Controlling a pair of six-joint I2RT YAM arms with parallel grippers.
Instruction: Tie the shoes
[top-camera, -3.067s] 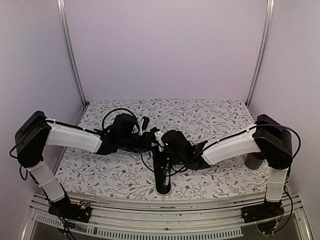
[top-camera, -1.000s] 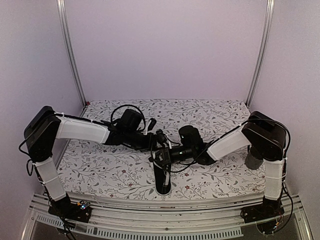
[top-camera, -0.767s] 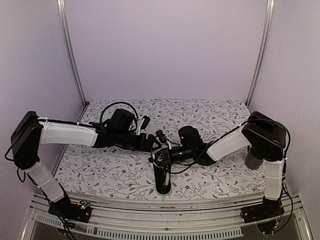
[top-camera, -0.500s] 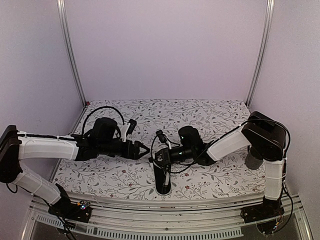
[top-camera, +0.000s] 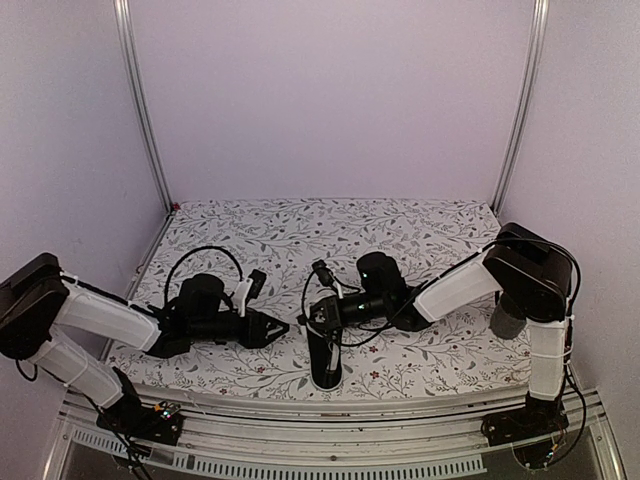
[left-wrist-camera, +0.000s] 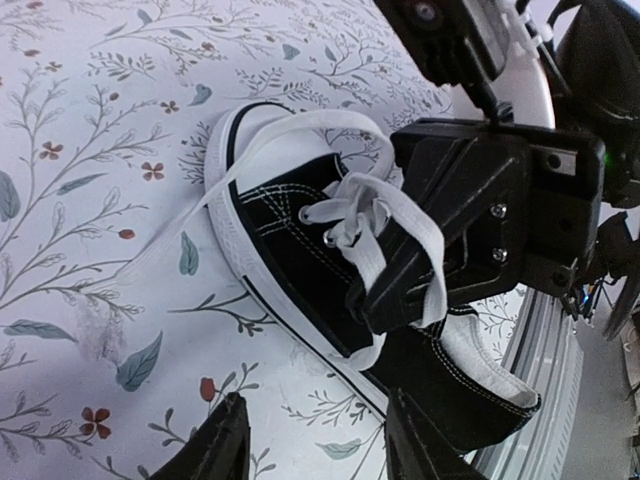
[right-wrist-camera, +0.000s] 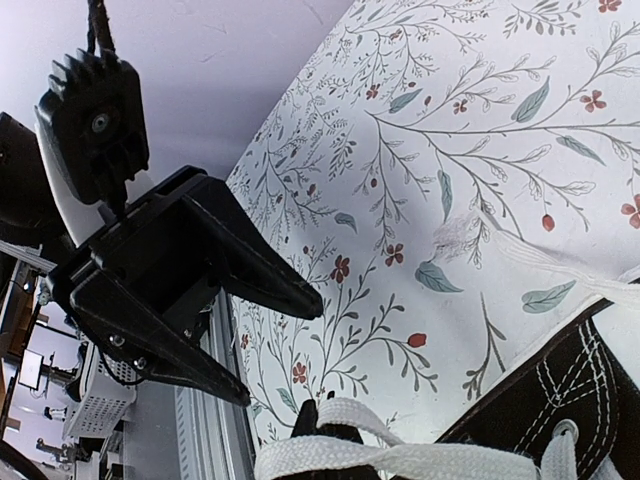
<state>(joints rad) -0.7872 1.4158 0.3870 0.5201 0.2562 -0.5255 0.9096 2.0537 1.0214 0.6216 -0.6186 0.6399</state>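
The black sneaker (top-camera: 325, 362) with white sole lies near the table's front edge, toe toward the back. In the left wrist view the sneaker (left-wrist-camera: 300, 260) shows its white laces (left-wrist-camera: 370, 215) looped loosely over the tongue. My right gripper (top-camera: 318, 312) is right over the sneaker, shut on a loop of white lace (right-wrist-camera: 400, 462); its dark fingers (left-wrist-camera: 400, 290) pinch the lace. My left gripper (top-camera: 283, 328) is open and empty, low over the table just left of the sneaker. Its fingers (left-wrist-camera: 225, 445) frame the sneaker's side.
A dark grey mug (top-camera: 506, 322) stands at the far right behind the right arm. The floral table cover (top-camera: 400, 230) stretches back to the purple walls. A metal rail (top-camera: 330, 412) runs along the front edge close to the sneaker.
My left arm has pulled back to the left and down toward the table, away from the laces, its jaws open. The right gripper has stayed over the sneaker.
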